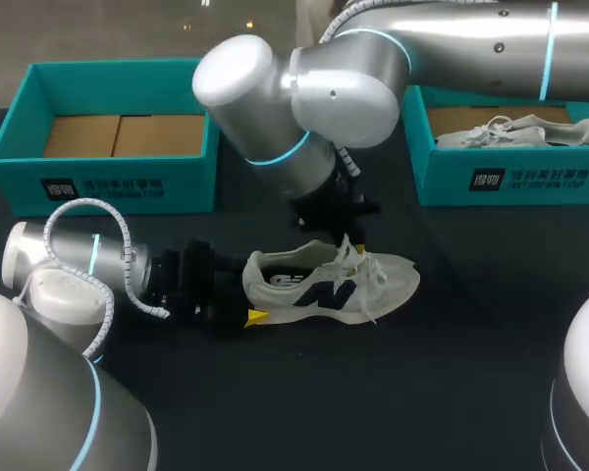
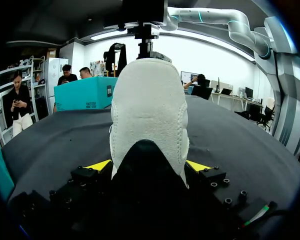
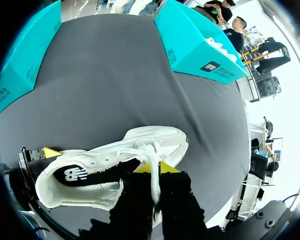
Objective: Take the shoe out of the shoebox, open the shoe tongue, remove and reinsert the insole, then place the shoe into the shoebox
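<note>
Lying heel-left, toe-right on the desk (image 1: 393, 402): sneaker (image 1: 329, 287), heel clamped by left end effector (image 2: 149, 166); right end effector (image 3: 156, 168), above, pinches tongue (image 1: 347, 247).

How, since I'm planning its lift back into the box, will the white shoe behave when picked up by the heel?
Likely light: the shoe shows a thin soft upper and a foam-looking sole. Gripped at the heel by the left pincer, its toe may sag somewhat. The loose laces look floppy and could snag.
</note>
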Available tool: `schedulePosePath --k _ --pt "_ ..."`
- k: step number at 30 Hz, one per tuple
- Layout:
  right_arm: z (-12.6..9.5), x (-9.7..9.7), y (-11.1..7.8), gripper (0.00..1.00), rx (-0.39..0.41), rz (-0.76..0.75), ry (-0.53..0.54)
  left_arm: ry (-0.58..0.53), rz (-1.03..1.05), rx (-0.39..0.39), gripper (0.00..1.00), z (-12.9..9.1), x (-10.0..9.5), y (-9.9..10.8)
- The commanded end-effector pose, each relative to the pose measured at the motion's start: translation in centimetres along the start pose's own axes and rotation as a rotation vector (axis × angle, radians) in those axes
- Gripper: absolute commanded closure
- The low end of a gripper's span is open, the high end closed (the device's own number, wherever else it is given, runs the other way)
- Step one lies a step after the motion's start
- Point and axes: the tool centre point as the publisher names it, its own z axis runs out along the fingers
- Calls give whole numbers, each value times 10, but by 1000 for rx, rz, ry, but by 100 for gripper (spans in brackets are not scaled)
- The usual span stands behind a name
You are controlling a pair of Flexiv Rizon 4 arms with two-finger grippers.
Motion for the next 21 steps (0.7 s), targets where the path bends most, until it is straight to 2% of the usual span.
schedulePosePath --k 1,5,16,21 --pt "-4 1 -6 75 -11 42 13 1 -1 -2 100 3 1 5" --pt "-4 6 -9 66 -10 35 25 1 -1 -2 100 3 1 5" --pt "-15 16 -29 63 31 29 59 1 -1 -2 100 3 1 5" --pt "-18 12 -42 60 64 53 61 1 -1 -2 100 3 1 5"
